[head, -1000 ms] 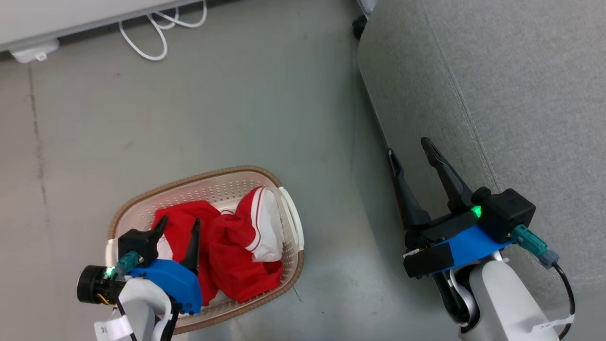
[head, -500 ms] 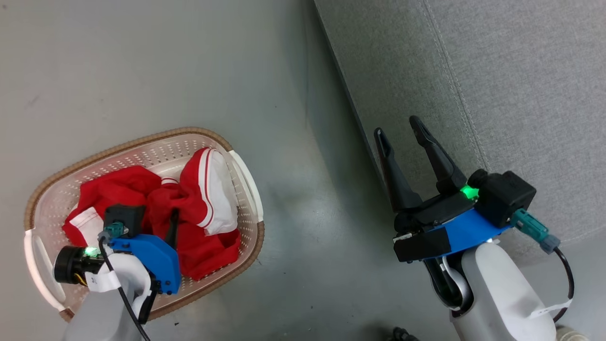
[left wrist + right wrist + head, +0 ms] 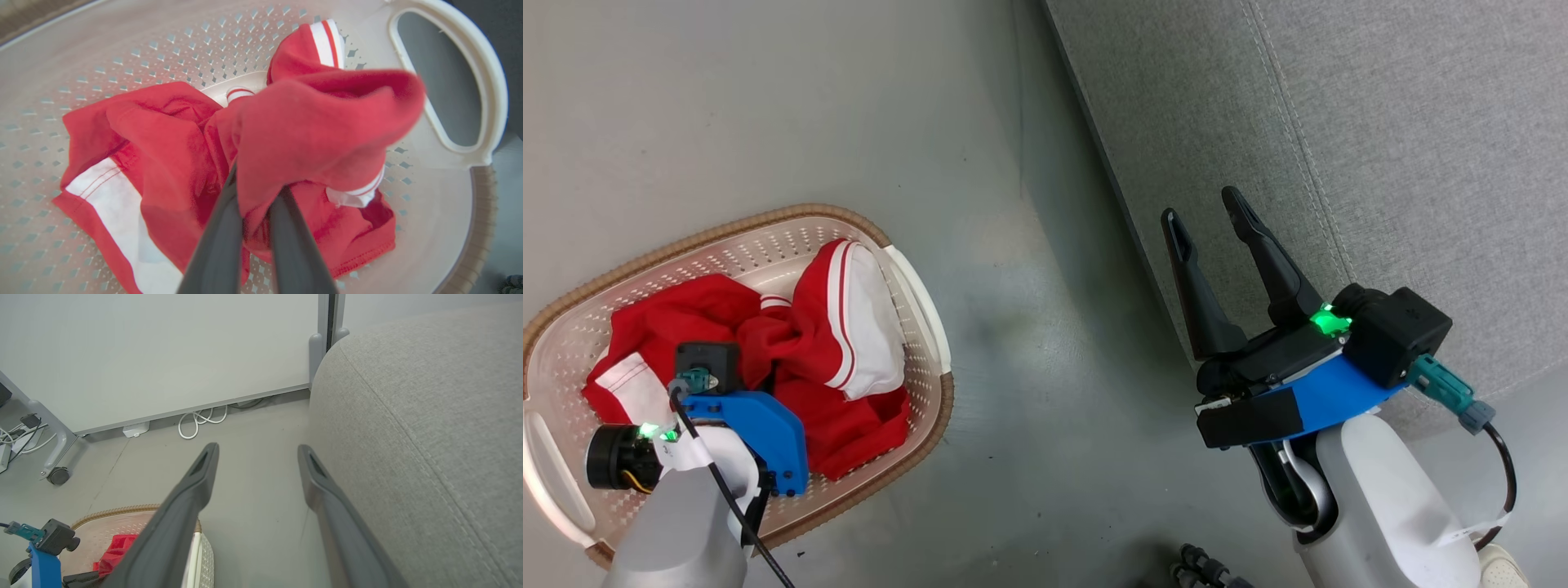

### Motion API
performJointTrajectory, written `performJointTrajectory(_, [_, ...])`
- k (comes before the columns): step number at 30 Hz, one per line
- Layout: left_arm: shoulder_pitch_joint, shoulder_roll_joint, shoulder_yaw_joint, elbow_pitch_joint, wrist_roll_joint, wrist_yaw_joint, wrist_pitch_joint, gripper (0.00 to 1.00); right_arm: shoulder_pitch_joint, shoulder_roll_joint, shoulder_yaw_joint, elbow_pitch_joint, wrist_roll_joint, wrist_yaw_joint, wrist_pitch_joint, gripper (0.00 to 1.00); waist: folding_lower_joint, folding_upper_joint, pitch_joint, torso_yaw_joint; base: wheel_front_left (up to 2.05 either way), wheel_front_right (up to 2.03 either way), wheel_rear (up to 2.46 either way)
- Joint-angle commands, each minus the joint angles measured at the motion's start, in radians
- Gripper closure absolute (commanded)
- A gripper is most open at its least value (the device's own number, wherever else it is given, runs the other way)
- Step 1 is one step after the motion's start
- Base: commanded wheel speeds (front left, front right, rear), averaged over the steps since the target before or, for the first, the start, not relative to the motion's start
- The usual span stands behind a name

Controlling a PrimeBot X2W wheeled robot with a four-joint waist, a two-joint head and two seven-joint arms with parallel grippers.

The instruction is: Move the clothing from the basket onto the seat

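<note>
The left gripper (image 3: 255, 192) pinched a fold of the soft red-and-white clothing (image 3: 327, 126), fingers nearly together, down in the cream plastic basket (image 3: 768, 219) with a brown rim. The big grey cloth seat (image 3: 1380, 122) lay at two o'clock, beside the wide-open, empty right gripper (image 3: 1202, 206).

**Left wrist view:** A blurred fold of clothing (image 3: 327, 134) covers the finger ends of the left claw (image 3: 255, 196). The basket (image 3: 445, 228) floor beneath the clothing is hidden.

**Head view:** The left claw's fingers are hidden under its blue housing (image 3: 760, 425). The basket is cut off at the left edge, the seat (image 3: 1339, 122) at the top and right edges. A dark item (image 3: 1196, 567) at the bottom edge is cut off and cannot be identified.

**Right wrist view:** The lower-left finger of the right claw (image 3: 256, 449) hides part of the basket, which the bottom edge also cuts off.
</note>
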Motion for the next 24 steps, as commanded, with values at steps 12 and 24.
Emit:
performJointTrajectory(12, [-0.055,-0.028,-0.03,0.087,-0.04,-0.029,-0.1,1.0,-0.012,-0.002,-0.019,0.023,-0.024,0.0,-0.003,0.0,-0.0002,0.0,-0.061,0.04,0.0,0.0,0.0])
performJointTrajectory(24, [-0.02,-0.123,-0.104,0.118,-0.076,-0.034,-0.188,1.0,0.052,-0.003,-0.051,0.088,-0.07,0.0,-0.003,0.0,-0.0002,0.0,-0.295,0.149,0.0,0.0,0.0])
